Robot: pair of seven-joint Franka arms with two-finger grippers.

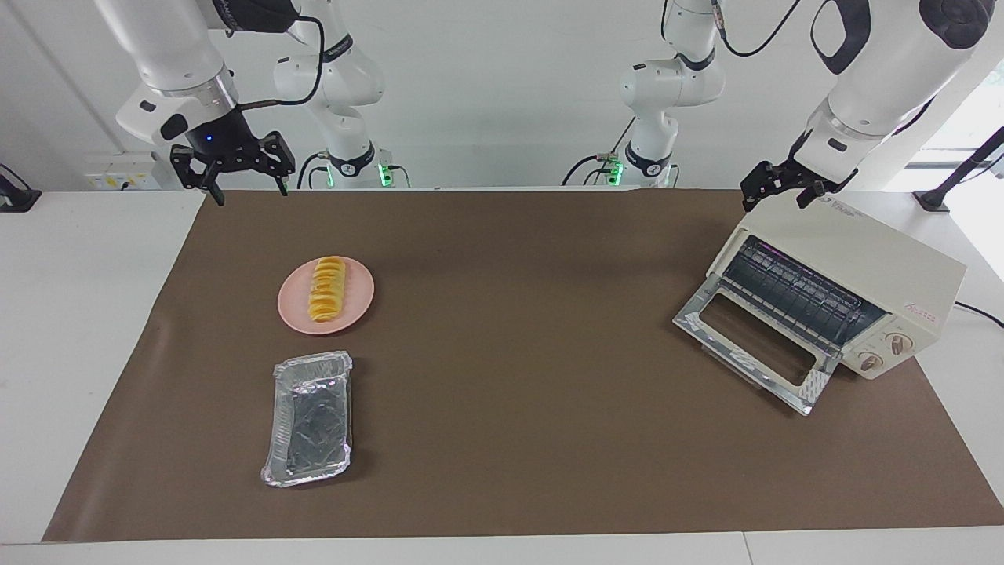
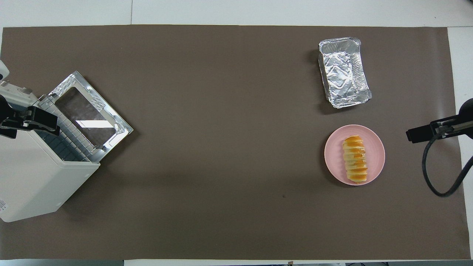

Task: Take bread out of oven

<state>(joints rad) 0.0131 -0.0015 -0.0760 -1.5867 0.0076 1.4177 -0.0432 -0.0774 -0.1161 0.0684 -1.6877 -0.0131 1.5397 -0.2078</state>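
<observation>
Plain white wall (image 1: 502, 94) along the robots' end of the room, evenly lit. White desk (image 1: 86, 314) under a large brown mat (image 1: 518, 439) covering most of its top; bare white margins showing at both ends. Socket strip (image 1: 121, 174) low on the wall toward the right arm's end. Bright window (image 1: 969, 118) at the left arm's end, daylight spilling in. Black clamp stand (image 1: 961, 173) at that desk corner.

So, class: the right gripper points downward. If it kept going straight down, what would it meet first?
Probably the bread on the pink plate; the right gripper hangs open, well above it. Depth is uncertain.
</observation>
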